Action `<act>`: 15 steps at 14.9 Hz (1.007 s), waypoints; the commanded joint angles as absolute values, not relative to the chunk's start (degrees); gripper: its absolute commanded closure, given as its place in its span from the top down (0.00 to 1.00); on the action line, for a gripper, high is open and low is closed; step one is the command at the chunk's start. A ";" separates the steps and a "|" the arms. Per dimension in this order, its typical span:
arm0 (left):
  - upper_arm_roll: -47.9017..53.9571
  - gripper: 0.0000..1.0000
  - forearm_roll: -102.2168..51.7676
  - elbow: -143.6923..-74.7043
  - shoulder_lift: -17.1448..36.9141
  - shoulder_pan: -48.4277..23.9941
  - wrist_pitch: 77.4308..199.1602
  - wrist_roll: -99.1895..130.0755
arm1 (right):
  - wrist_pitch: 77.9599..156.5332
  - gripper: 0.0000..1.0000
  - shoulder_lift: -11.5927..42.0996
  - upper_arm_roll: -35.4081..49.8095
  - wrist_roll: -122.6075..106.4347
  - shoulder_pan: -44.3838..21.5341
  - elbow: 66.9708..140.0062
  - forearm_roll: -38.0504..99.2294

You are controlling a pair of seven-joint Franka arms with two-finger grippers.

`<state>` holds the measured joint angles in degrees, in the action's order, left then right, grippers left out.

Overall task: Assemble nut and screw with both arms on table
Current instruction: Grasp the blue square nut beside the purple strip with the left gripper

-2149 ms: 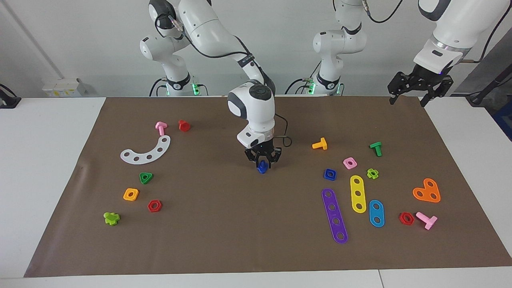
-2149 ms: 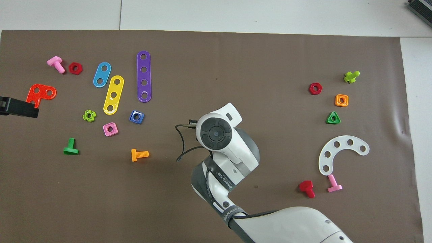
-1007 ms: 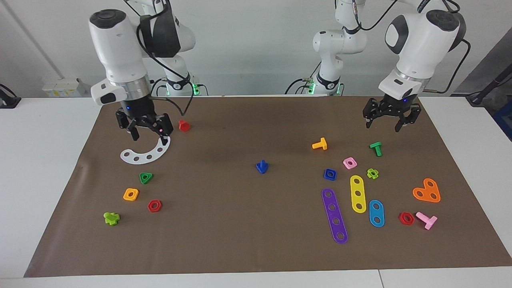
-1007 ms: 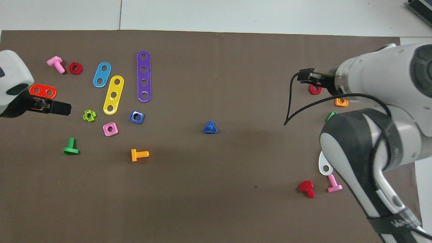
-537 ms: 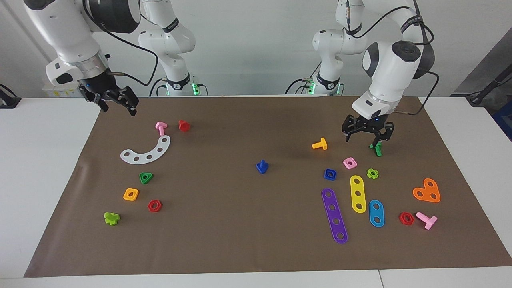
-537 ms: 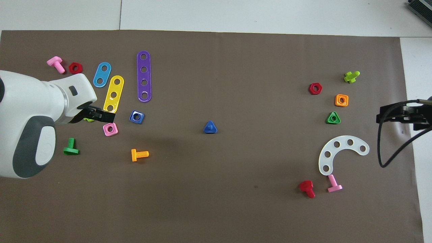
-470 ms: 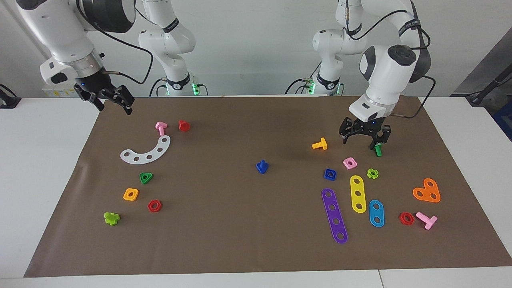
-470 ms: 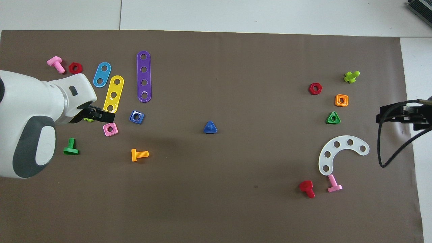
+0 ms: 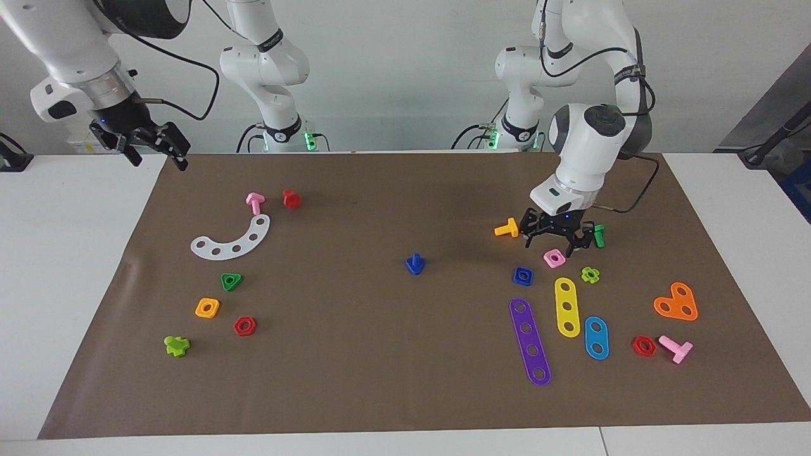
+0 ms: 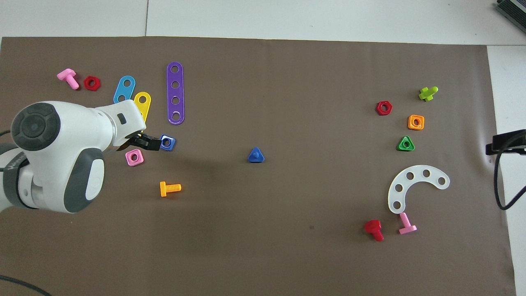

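Observation:
The dark blue nut (image 9: 523, 275) lies flat on the brown mat (image 9: 380, 354) toward the left arm's end; it also shows in the overhead view (image 10: 167, 142). The dark blue screw (image 9: 415, 264) stands on its triangular head, shank up, mid-mat, and shows in the overhead view (image 10: 255, 155). My left gripper (image 9: 551, 244) is open and empty, low over the pink square nut (image 9: 554, 258) beside the blue nut, touching neither. My right gripper (image 9: 149, 151) is open and empty, raised over the mat's edge at the right arm's end.
Around the blue nut lie an orange bolt (image 9: 507, 228), a green bolt (image 9: 599, 235), a lime nut (image 9: 590, 274) and purple (image 9: 530, 341), yellow (image 9: 567, 306) and blue strips (image 9: 596, 337). A white arc (image 9: 232, 239) and several nuts and bolts lie at the right arm's end.
The right gripper let go of the blue screw mid-mat and drew back to its own end. The left gripper came down from its end to just over the pink nut.

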<state>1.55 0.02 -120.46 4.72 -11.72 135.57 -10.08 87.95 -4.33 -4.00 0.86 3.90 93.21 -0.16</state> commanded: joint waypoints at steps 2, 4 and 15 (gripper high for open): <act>0.88 0.99 0.79 -121.20 8.69 -13.62 141.31 -9.76 | 86.31 1.00 -1.06 -3.52 0.35 2.20 87.10 -2.37; 0.88 0.98 0.79 -121.20 10.98 -13.62 143.34 -9.75 | 86.83 1.00 -1.23 -3.16 0.53 1.85 88.32 -2.46; 0.88 0.90 0.79 -122.08 15.91 -14.59 148.62 -4.31 | 86.84 1.00 -2.37 -2.82 8.09 -0.17 91.06 -0.77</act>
<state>1.60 0.02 -120.68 16.47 -13.78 147.45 -6.00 87.57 -1.54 -3.40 7.12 -0.21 90.75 0.63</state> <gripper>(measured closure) 0.057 0.000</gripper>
